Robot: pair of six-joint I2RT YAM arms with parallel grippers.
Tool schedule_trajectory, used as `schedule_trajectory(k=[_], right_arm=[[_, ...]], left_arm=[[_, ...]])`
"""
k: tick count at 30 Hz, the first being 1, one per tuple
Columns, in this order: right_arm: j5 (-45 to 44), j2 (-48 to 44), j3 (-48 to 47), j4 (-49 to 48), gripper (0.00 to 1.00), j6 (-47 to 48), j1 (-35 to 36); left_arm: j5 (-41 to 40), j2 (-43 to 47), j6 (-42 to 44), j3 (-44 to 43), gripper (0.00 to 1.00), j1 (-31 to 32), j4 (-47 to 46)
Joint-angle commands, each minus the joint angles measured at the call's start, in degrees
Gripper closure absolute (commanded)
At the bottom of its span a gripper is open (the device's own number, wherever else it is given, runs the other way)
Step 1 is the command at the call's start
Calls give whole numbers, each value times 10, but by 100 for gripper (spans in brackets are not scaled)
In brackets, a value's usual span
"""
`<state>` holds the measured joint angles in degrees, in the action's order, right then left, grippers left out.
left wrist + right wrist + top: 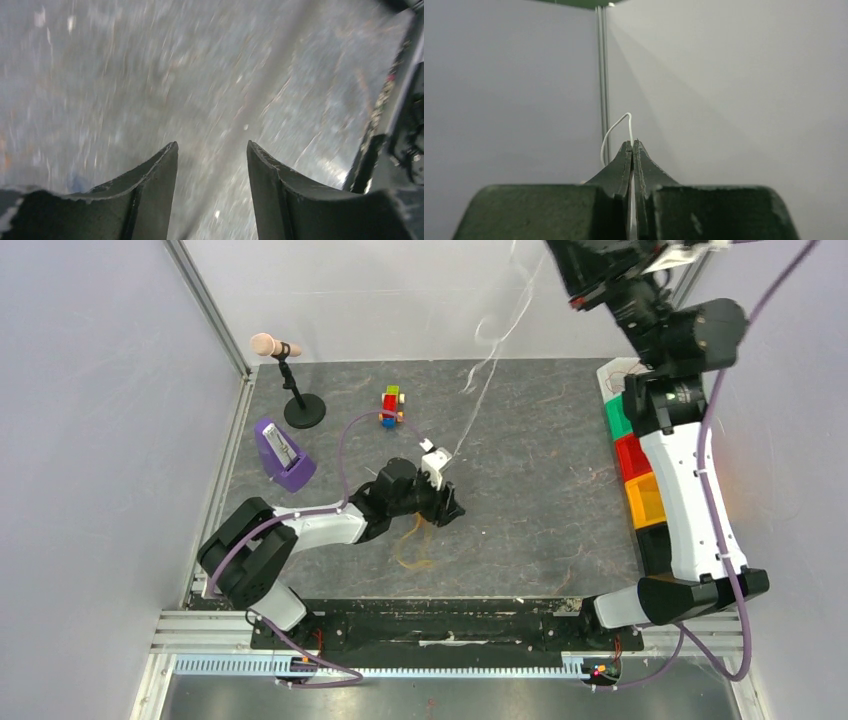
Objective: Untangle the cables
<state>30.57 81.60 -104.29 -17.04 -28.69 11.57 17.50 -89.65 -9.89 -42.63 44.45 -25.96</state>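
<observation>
While the right gripper (pixel 632 145) is pinched tight on a white wire (pixel 616 129) — a thin loop of it curls out just above the closed tips — the left gripper (pixel 210 150) stands with its jaws apart. A pale strand shows between them, though that wrist view is blurred.

The right arm (pixel 690 490) rises steeply from its base, with its wrist high at the top of the overhead view, and its camera faces only the pale wall (pixel 749 100). From up there the white wire slants down to the mat (pixel 540 500), reaching a spot just beside the left wrist.

The left arm (pixel 320 525) lies low, stretched toward the middle of the mat, its fingers (pixel 150 195) angled down at the surface. The rest of the cables (pixel 413 545) — a small orange tangle — lies on the mat just beside the left gripper, on its near side.
</observation>
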Motion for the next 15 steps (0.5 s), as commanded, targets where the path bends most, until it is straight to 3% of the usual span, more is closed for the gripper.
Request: schedule_trajectory(k=[1, 4, 7, 9, 15], right_arm=[[-53, -21, -70, -103, 100, 12, -8], [-38, -23, -69, -111, 100, 0, -8], [-39, -36, -48, -110, 100, 8, -8], [-43, -42, -37, -100, 100, 23, -9], [-24, -85, 52, -46, 100, 78, -9]], left_arm=[[-31, 4, -39, 37, 39, -21, 70], [-28, 11, -37, 50, 39, -29, 57], [-24, 18, -33, 51, 50, -33, 64], [-17, 24, -35, 51, 52, -39, 77], [1, 101, 5, 61, 40, -45, 93]])
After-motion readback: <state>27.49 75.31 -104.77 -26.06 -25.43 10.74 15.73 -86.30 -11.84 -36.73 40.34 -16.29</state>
